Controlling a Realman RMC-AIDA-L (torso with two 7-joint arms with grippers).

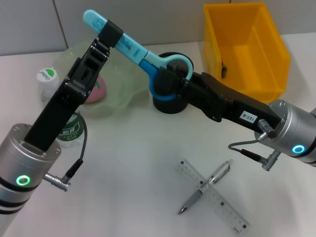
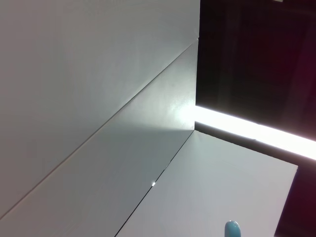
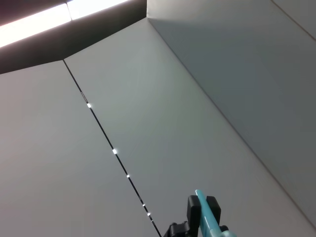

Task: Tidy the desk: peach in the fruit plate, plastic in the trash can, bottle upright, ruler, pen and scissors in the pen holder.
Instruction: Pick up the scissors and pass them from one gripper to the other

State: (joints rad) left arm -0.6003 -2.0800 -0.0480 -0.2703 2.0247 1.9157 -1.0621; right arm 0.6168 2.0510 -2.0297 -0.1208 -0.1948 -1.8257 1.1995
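Observation:
The blue scissors (image 1: 129,47) hang slanted in the air over the black pen holder (image 1: 170,104). My left gripper (image 1: 111,33) is shut on their blade end, and the tip (image 2: 232,230) shows in the left wrist view. My right gripper (image 1: 167,81) is closing on the handle loops; its wrist view looks along the blade (image 3: 206,217). The clear ruler (image 1: 213,199) and the pen (image 1: 206,191) lie crossed at the front. A pink peach (image 1: 98,89) rests in the translucent fruit plate (image 1: 121,79). The bottle (image 1: 47,79) at the left is partly hidden behind my left arm. I cannot make out the plastic.
A yellow trash can (image 1: 256,74) stands at the back right, right of the pen holder. My left arm crosses the left of the desk and my right arm crosses the right. White desk surface shows between the arms.

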